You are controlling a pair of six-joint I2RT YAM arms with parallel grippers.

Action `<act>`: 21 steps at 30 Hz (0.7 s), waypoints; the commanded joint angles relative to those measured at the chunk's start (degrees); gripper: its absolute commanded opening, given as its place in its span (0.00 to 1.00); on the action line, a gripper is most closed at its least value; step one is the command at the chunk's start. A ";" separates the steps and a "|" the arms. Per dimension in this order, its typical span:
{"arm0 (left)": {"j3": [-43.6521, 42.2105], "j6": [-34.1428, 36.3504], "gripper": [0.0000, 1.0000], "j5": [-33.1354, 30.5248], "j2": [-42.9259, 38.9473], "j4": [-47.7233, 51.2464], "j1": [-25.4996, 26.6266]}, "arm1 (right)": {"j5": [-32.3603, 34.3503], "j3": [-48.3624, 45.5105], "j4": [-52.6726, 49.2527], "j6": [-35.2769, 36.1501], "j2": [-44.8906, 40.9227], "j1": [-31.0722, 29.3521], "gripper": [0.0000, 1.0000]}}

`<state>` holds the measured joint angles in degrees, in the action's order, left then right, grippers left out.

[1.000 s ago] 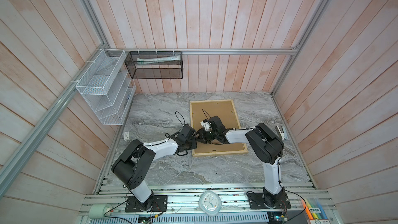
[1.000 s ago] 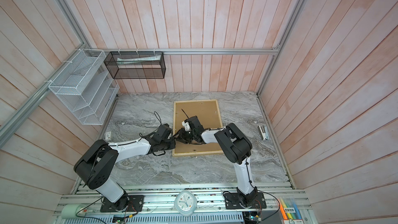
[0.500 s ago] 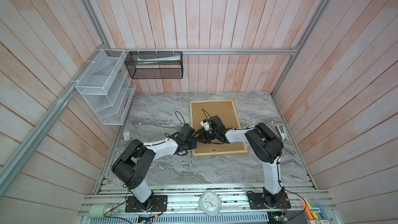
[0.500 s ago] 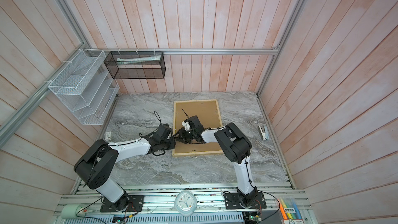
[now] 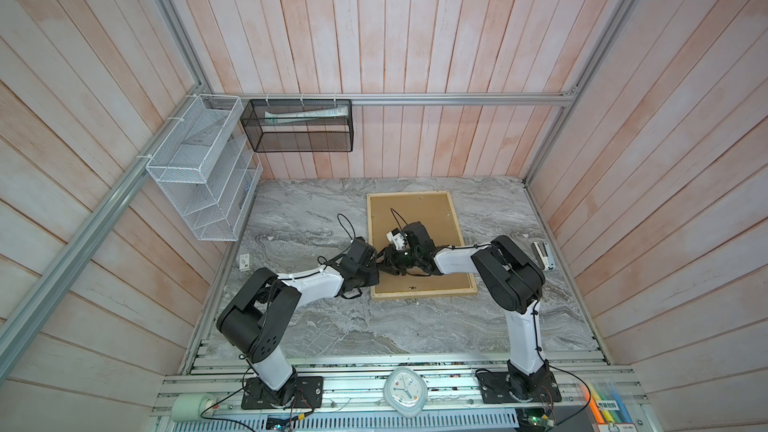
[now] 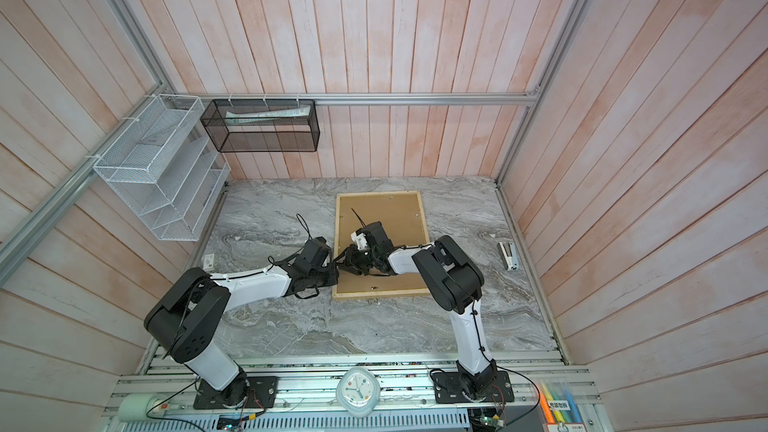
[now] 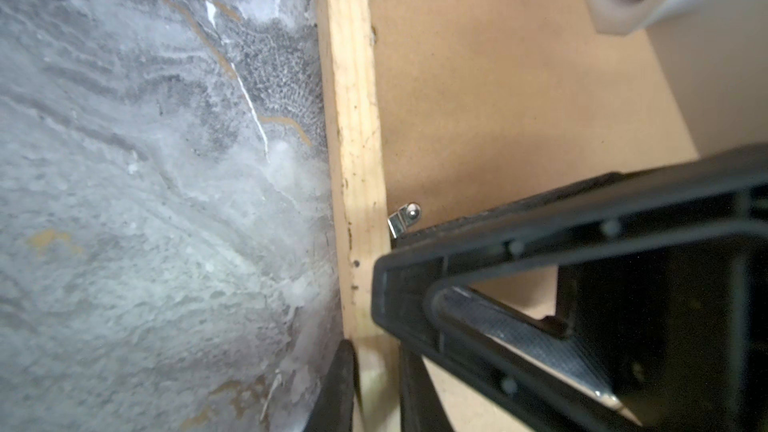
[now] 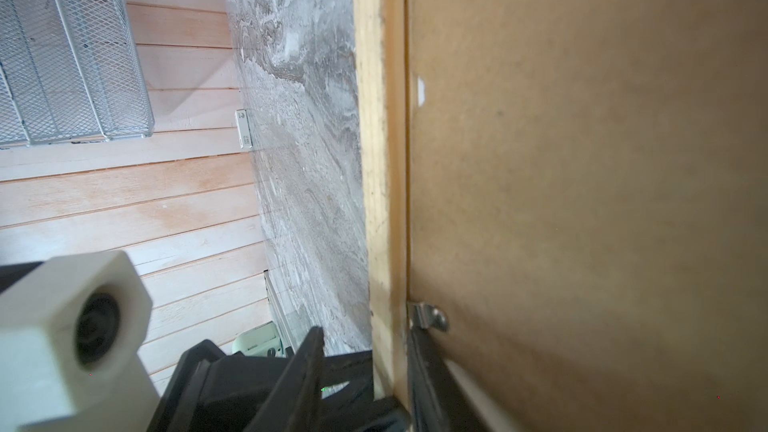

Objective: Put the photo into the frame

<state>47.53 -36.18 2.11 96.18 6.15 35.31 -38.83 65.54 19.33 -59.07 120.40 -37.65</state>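
Observation:
The frame [image 5: 424, 293] [image 6: 382, 294] lies face down on the marble table, with a plain brown backing board [image 5: 419, 214] filling it. The photo is hidden. Both grippers meet at the frame's left slat [image 7: 353, 118] [image 8: 376, 118]. My left gripper [image 5: 380, 270] [image 7: 376, 392] is shut on that slat, one finger outside and one inside. My right gripper [image 5: 390, 263] [image 8: 361, 359] straddles the same slat, open. Its outer finger stands clear over the marble. Its inner finger lies on the board, just below a small metal tab [image 8: 428, 315] [image 7: 405, 218].
A white stapler-like object [image 5: 542, 255] lies at the table's right edge and a small white tag [image 5: 245, 261] at the left edge. A white wire rack [image 5: 199, 184] and a black mesh basket [image 5: 299, 126] hang on the walls. A clock [image 5: 405, 390] sits on the front rail.

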 commanded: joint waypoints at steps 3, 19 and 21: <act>-0.58 1.56 0.11 7.42 1.28 -1.93 2.04 | 9.61 0.04 -0.46 -0.12 5.11 0.97 0.36; -1.56 1.20 0.10 7.04 0.32 -1.97 2.31 | 8.70 2.11 1.96 1.16 6.89 1.82 0.36; -1.36 1.41 0.11 5.42 0.26 -0.99 2.22 | 6.35 3.22 2.12 3.74 6.63 1.97 0.37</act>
<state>47.11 -36.14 -0.12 96.23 4.58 35.27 -41.30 67.29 21.43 -59.55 122.52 -36.88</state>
